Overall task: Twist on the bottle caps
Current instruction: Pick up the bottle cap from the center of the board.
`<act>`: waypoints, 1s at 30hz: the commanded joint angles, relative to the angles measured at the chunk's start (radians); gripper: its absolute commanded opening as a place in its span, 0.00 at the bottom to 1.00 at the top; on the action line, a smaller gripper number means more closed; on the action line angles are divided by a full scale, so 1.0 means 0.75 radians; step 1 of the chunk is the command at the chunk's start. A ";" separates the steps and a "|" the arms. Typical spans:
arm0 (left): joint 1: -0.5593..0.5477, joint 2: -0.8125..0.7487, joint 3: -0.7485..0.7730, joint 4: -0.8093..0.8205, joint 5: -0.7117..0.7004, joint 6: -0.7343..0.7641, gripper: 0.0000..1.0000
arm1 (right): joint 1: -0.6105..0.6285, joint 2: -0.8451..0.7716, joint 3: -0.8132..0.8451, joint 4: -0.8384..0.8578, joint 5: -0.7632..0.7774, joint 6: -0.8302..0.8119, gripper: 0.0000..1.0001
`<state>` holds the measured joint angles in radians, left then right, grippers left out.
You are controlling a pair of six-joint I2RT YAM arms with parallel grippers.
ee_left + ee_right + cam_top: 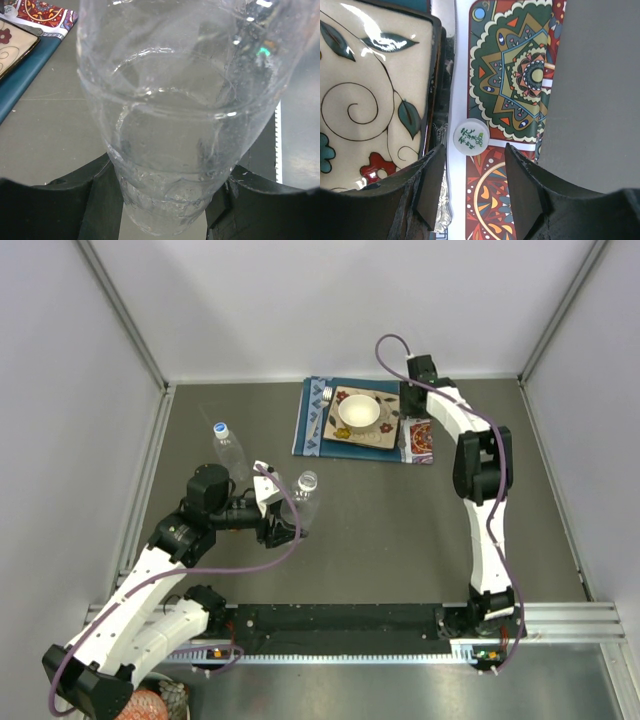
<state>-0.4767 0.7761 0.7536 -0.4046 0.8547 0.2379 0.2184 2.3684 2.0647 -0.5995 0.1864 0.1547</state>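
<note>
My left gripper (288,523) is shut on a clear ribbed bottle (305,495) with an open, capless mouth, held left of the table's middle. In the left wrist view this bottle (175,125) fills the frame between my fingers (100,195). A second clear bottle (229,450) with a blue-and-white cap (220,428) is behind it to the left. My right gripper (408,422) is open at the far side, over a patterned mat (420,437). A white cap with green print (471,137) lies on that mat (520,75), just beyond my open fingertips (436,160). The orange bottle is out of view.
A white bowl (358,412) sits on a floral square plate (385,430) on a blue cloth (305,425) at the far middle. The plate's edge (370,100) is just left of my right gripper. Grey walls enclose the table on three sides.
</note>
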 commanded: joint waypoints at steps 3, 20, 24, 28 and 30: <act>-0.003 -0.016 0.022 0.059 0.008 0.004 0.02 | -0.001 0.043 0.096 -0.051 0.005 0.019 0.52; -0.003 -0.012 0.030 0.055 0.002 -0.008 0.02 | -0.001 0.139 0.256 -0.129 -0.007 0.023 0.49; -0.003 -0.012 0.034 0.053 -0.002 -0.008 0.02 | -0.007 0.149 0.270 -0.154 -0.011 0.027 0.45; -0.003 -0.010 0.036 0.051 -0.004 -0.004 0.02 | -0.005 0.145 0.256 -0.170 -0.019 0.023 0.45; -0.003 -0.010 0.036 0.051 -0.002 -0.004 0.02 | -0.005 0.145 0.254 -0.174 -0.015 0.023 0.45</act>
<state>-0.4770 0.7761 0.7536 -0.4046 0.8471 0.2363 0.2184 2.4691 2.2158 -0.7128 0.1764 0.1619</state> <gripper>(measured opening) 0.588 0.447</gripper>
